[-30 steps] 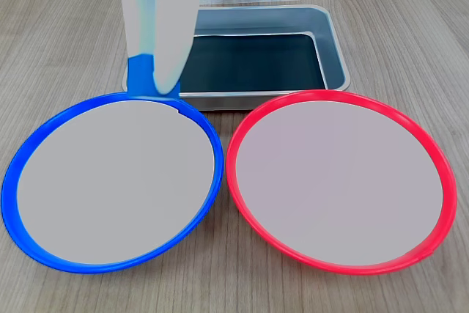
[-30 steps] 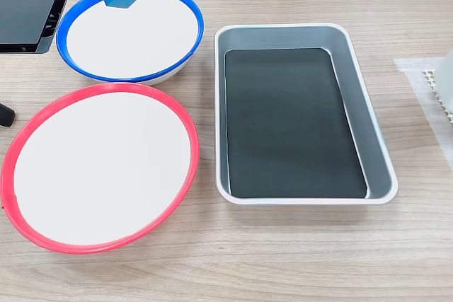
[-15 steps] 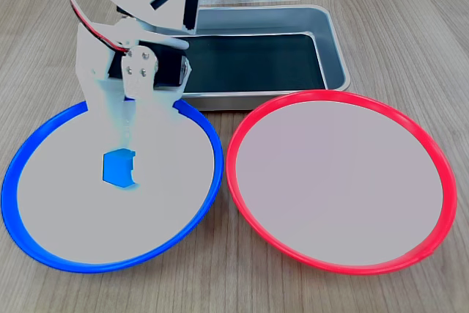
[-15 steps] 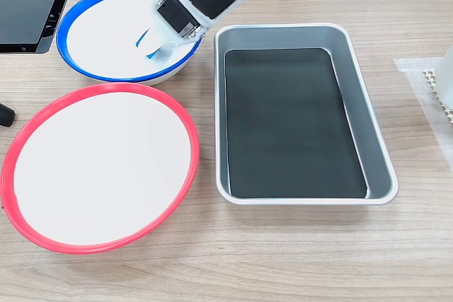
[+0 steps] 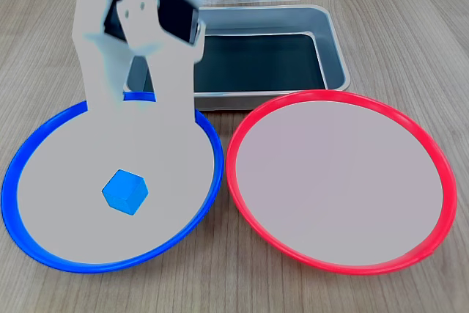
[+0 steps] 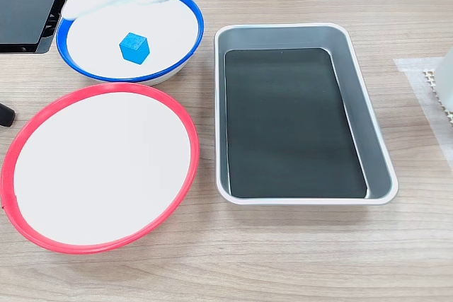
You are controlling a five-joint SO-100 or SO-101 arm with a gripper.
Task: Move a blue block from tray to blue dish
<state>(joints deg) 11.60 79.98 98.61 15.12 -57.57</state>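
- Fixed views are taken from two sides of a pale wood-grain tabletop [image 5: 410, 42], on which two round plates and a metal pan are laid out.
- Nearest the camera in a fixed view, a large round flat plate with a pale grey face and a bright blue rim [image 5: 22, 232] is seen at the left, and a same-sized plate with a red rim [image 5: 440, 203] at the right; the two rims are set just beside each other.
- A small bright blue cube with plain faces [image 5: 124, 192] is seen resting on the grey face of the blue-rimmed plate, near its middle, with one corner turned toward the camera. It is touched by nothing but the plate.
- Above the far part of that plate, the white plastic gripper [image 5: 139, 104] of the arm is held clear of the cube. Its jaws are spread, with two broad white fingers [image 5: 99, 71] pointing down and nothing between them.
- Behind the plates, a rectangular silver metal pan with rounded corners and a black inner floor [image 5: 333, 56] is seen; no block is seen on its floor.
- From the other fixed view, the red-rimmed plate [image 6: 21, 224] is nearest, the pan [image 6: 375, 153] lies to its right, and the blue-rimmed plate [image 6: 195, 33] lies beyond with the cube [image 6: 134, 47] on it.
- A dark flat panel [image 6: 28, 5] is seen at the upper left corner.
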